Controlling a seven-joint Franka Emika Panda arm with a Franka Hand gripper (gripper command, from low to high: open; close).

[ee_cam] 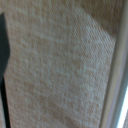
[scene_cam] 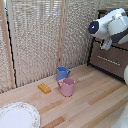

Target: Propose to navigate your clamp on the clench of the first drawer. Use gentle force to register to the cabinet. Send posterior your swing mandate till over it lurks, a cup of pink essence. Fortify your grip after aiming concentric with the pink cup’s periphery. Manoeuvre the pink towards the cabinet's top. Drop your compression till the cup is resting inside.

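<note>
Barely begun: pink cup (scene_cam: 66,87) untouched on desk (scene_cam: 95,100) at six o'clock of blue mug (scene_cam: 62,73), cabinet (scene_cam: 111,57) drawers apparently shut, jaws open

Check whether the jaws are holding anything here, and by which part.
They hold nothing: the jaws are open and empty. The pink cup and blue mug stand on the table, away from the arm.

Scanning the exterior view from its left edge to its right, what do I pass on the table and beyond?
White plate → yellow block → pink cup → cabinet. The blue mug overlaps the pink cup's span, so it is left out.
</note>
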